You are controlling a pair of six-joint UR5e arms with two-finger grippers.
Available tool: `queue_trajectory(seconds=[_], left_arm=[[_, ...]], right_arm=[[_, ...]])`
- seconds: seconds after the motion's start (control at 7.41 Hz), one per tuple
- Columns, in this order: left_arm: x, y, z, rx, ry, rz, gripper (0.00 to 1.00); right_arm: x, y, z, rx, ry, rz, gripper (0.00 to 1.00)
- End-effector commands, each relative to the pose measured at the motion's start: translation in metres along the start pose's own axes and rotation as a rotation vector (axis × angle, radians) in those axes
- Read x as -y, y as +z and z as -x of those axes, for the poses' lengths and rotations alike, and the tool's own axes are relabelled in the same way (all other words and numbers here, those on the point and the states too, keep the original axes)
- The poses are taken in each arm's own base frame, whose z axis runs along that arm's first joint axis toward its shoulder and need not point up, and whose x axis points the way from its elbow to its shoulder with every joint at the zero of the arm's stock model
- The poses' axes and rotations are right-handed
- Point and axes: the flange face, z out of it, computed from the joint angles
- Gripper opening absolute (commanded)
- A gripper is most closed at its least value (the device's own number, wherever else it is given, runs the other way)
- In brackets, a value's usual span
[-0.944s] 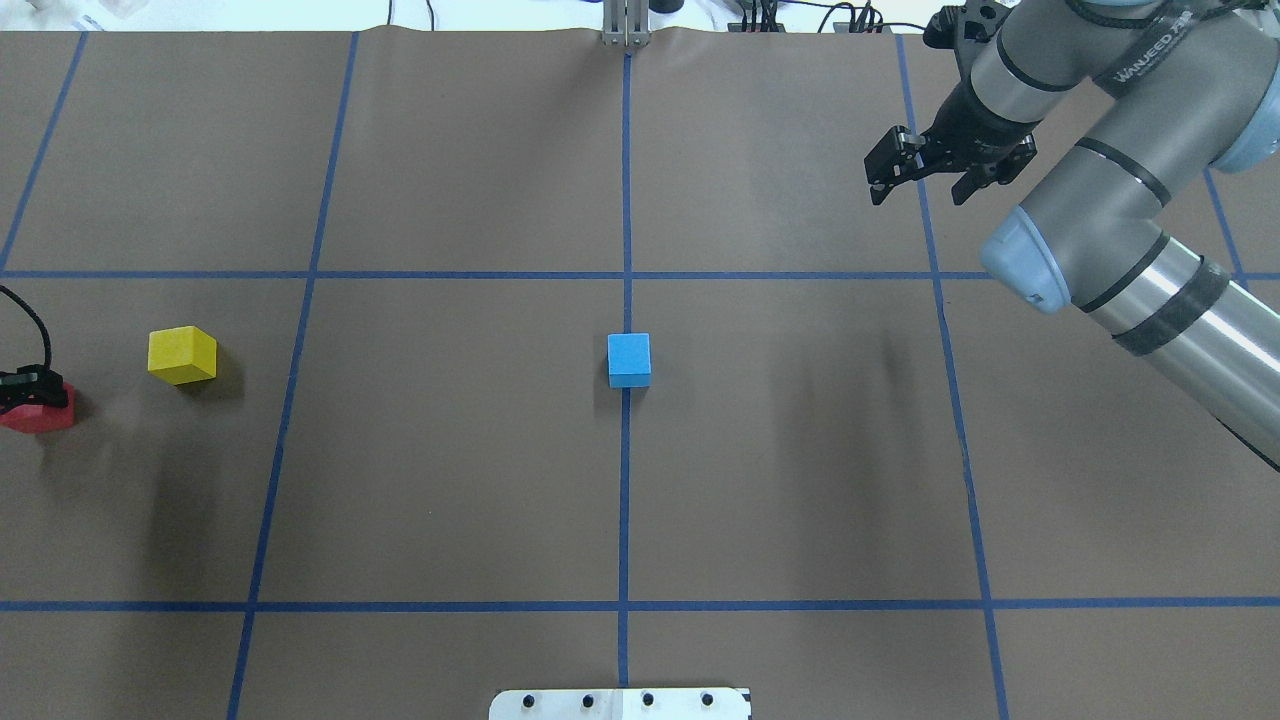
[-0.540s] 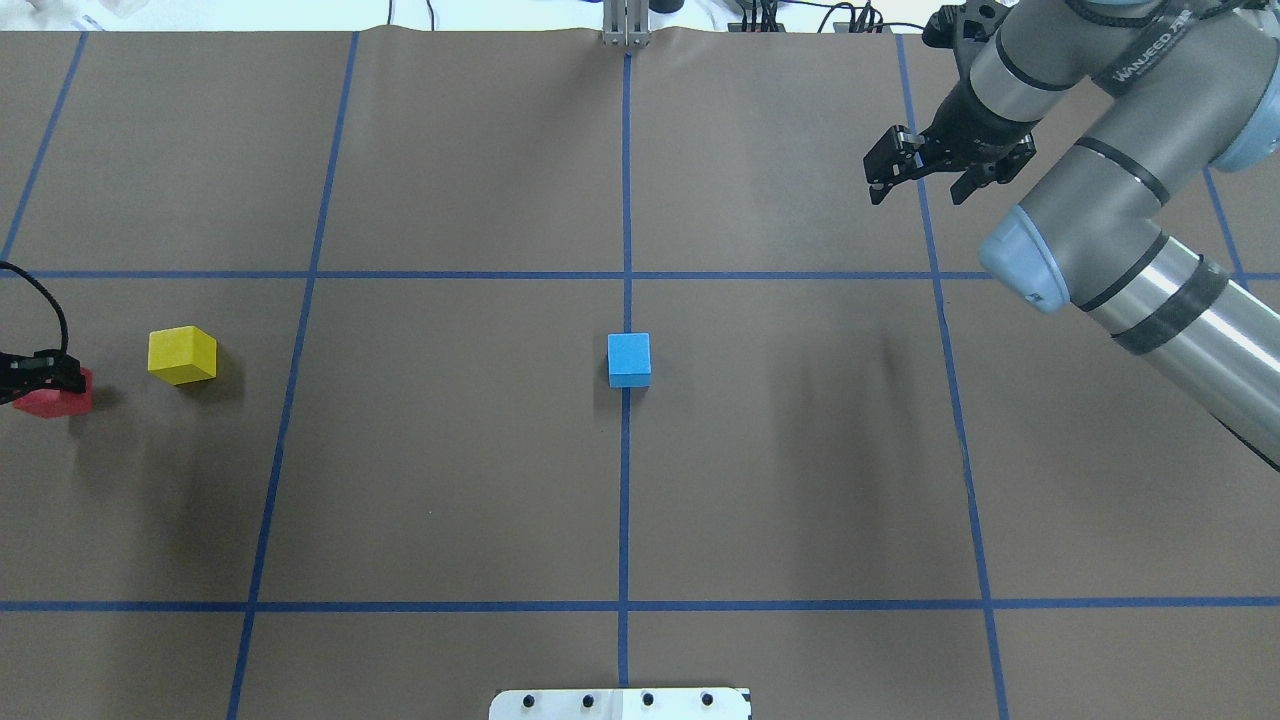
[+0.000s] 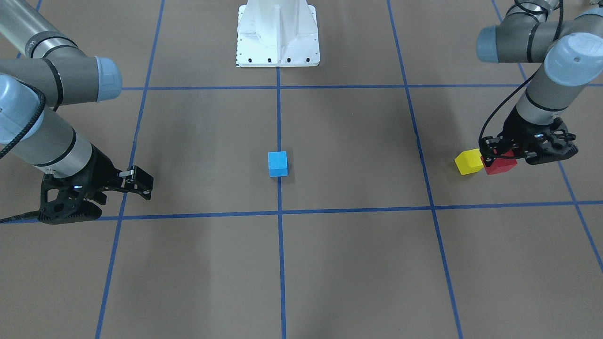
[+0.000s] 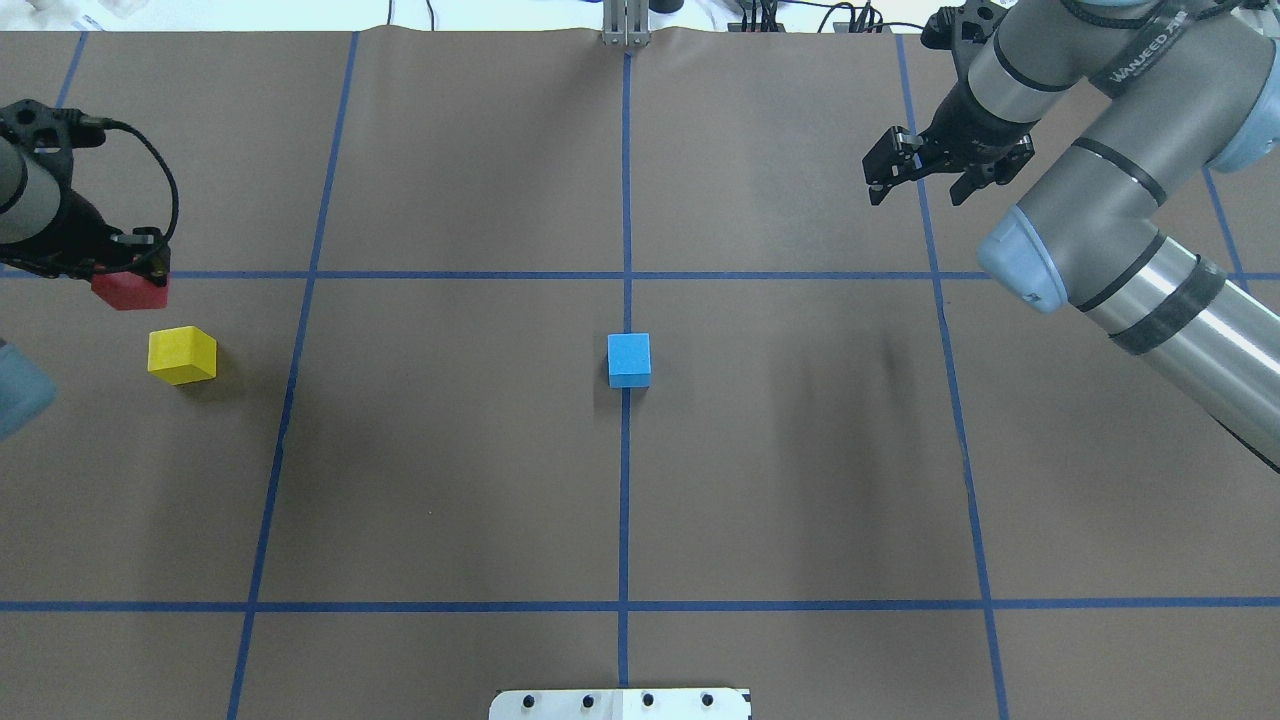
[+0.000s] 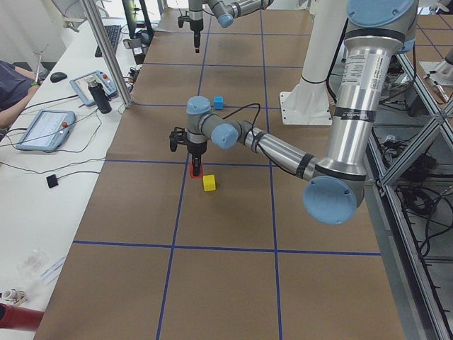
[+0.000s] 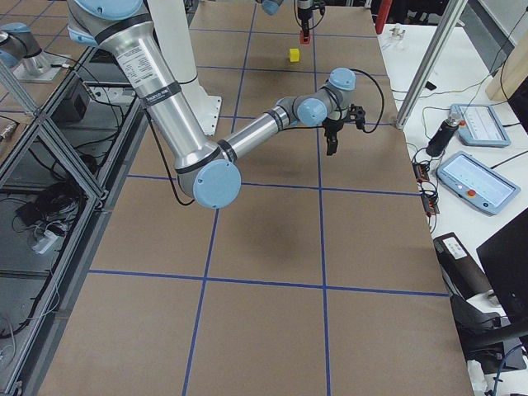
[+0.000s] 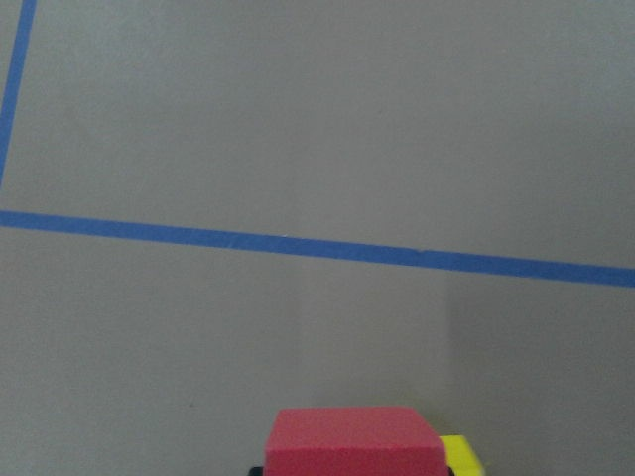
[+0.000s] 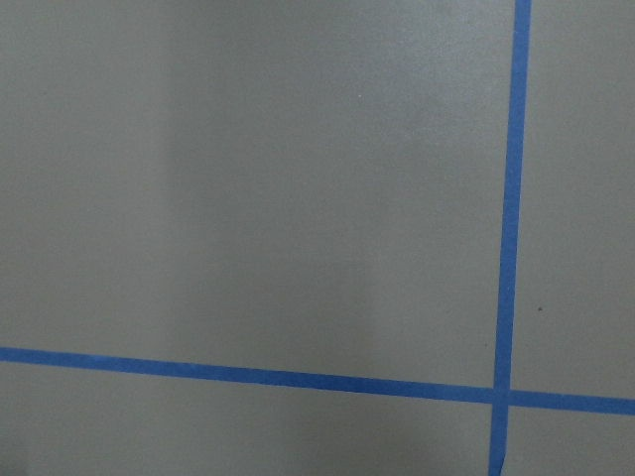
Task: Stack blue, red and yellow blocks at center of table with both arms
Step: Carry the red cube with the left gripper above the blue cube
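Table point(image 4: 450, 480): flat matte brown sheet, ruled into big rectangles by thin blue tape. White metal pedestal base point(image 3: 278, 33) at top centre of the front-facing view.

Blue block point(image 4: 629, 359): small matte cube with crisp edges, dead centre of the overhead view, sitting on the middle tape line. Nothing on it or beside it.

Yellow block point(image 4: 182, 355): same size and finish, left side of the overhead view, turned slightly off the grid.

Red block point(image 4: 130, 293): same cube, clamped between the black fingers of the left gripper point(image 4: 130, 275), in the upper left of the overhead view, above the yellow one in the frame. It looks lifted off the surface, though no view shows the gap plainly.

Left arm point(image 3: 541, 99): grey tube, pale blue joint caps, black cable looped at the wrist.

Right gripper point(image 4: 918, 190): upper right of the overhead view, fingers spread apart, nothing between them. The right wrist view shows only bare table and tape.

Change from half a second back: red block and left gripper were at the frame's left edge, level with and slightly below the yellow block. They now sit higher in the frame, and more of the arm shows. Blue block, yellow block and right gripper are unmoved.
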Motion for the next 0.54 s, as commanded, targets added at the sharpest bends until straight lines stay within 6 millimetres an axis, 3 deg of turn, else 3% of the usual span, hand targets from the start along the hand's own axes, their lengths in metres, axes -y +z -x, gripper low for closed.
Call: queue_trajectory(seconds=[0.0, 0.13, 0.27, 0.4], left_arm=[[0.014, -0.056, -0.115, -0.027, 0.016, 0.018, 0.00], [-0.003, -0.060, -0.166, -0.069, -0.039, 0.037, 0.00], [-0.034, -0.054, -0.227, -0.098, -0.014, 0.071, 0.00], [-0.048, -0.055, -0.257, -0.116, 0.034, 0.064, 0.00]], right_arm=[[0.000, 0.002, -0.003, -0.003, 0.004, 0.003, 0.99], [0.000, 0.004, -0.004, -0.005, 0.006, 0.005, 0.99], [0.001, 0.003, -0.003, -0.006, 0.006, 0.004, 0.99], [0.001, 0.004, -0.004, -0.007, 0.015, 0.005, 0.99]])
